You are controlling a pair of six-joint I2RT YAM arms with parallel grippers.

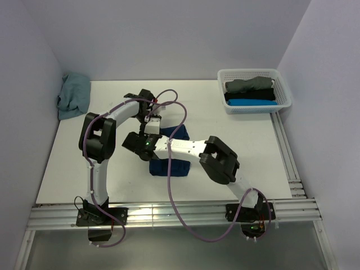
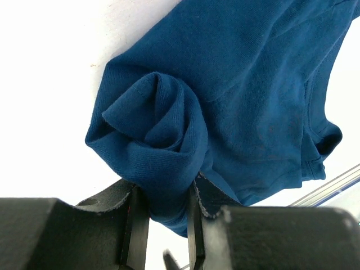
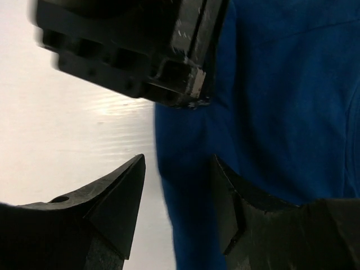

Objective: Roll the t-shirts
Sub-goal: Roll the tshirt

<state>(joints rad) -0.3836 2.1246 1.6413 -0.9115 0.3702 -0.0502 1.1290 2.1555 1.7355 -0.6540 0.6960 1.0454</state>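
A dark navy t-shirt (image 1: 174, 167) lies mid-table, mostly hidden under both arms. In the left wrist view the shirt (image 2: 253, 84) has one end curled into a loose roll (image 2: 160, 124). My left gripper (image 2: 164, 211) is shut on that rolled end, and in the top view it (image 1: 151, 122) is at the shirt's far end. My right gripper (image 3: 177, 169) is open, its jaws either side of the shirt's (image 3: 281, 112) left edge, with a gap beside the left finger. It (image 1: 138, 143) is just left of the shirt, close under the left gripper's body (image 3: 129, 50).
A white lattice basket (image 1: 284, 84) at the back right holds rolled grey (image 1: 250, 85), black (image 1: 247, 95) and bright blue (image 1: 252, 102) shirts. A pale teal shirt (image 1: 73, 94) lies crumpled at the back left by the wall. Metal rails (image 1: 169, 214) run along the near edge.
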